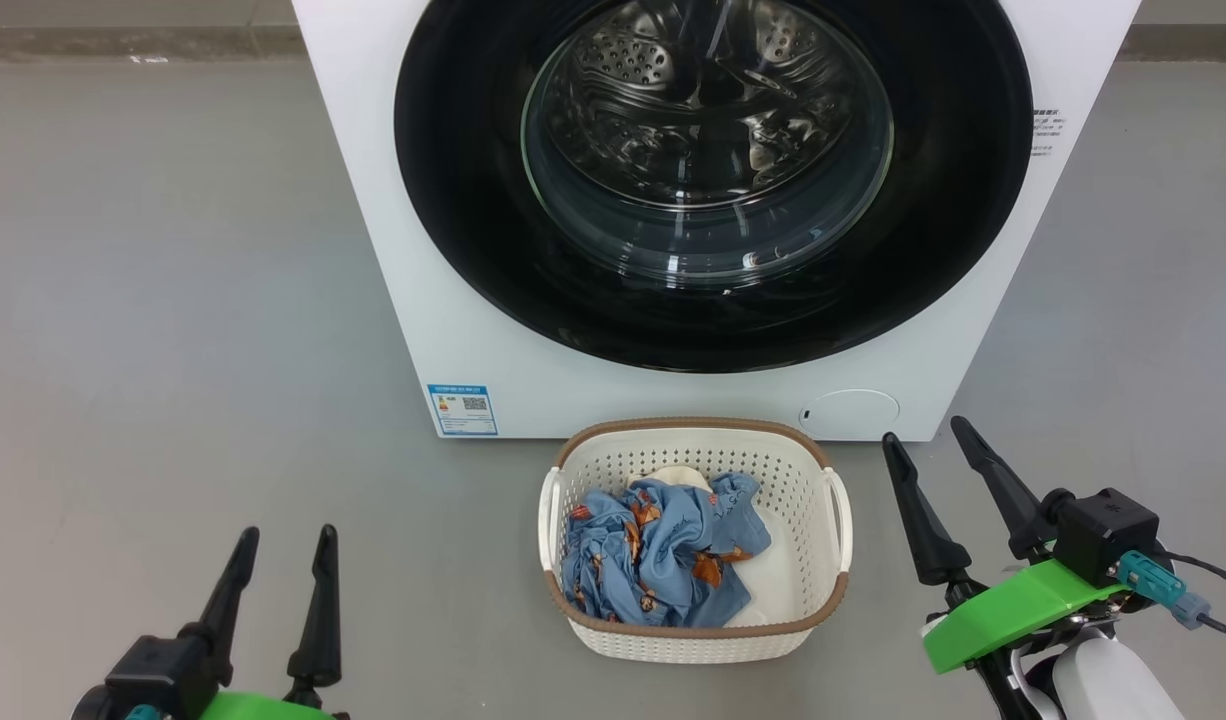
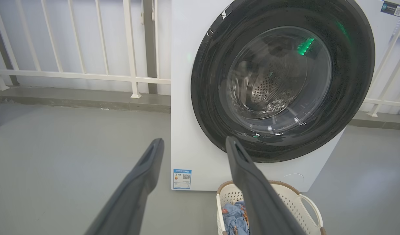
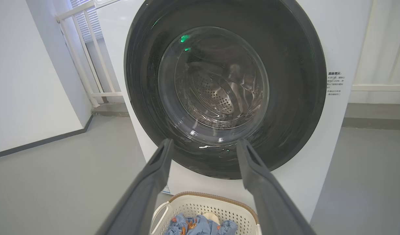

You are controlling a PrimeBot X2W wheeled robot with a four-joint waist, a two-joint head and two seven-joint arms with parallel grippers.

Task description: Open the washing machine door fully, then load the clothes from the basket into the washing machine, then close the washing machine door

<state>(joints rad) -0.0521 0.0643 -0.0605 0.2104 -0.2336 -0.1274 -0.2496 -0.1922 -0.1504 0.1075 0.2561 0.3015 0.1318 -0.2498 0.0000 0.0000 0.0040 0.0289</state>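
Jaws of the left gripper [image 1: 286, 535] and right gripper [image 1: 923, 432] gape wide, holding nothing. No step looks done: the door [image 1: 453, 200] sits shut on the washing machine [image 1: 493, 380]. Just before the machine stands the basket [image 1: 693, 425], clothes [image 1: 653, 550] inside. Both grippers hang farther out.

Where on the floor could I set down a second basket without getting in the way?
Bare grey floor lies left of the washing machine and basket, beyond the left end effector; another patch right of the machine, past the right end effector. Crowded: the narrow strip between basket and machine.
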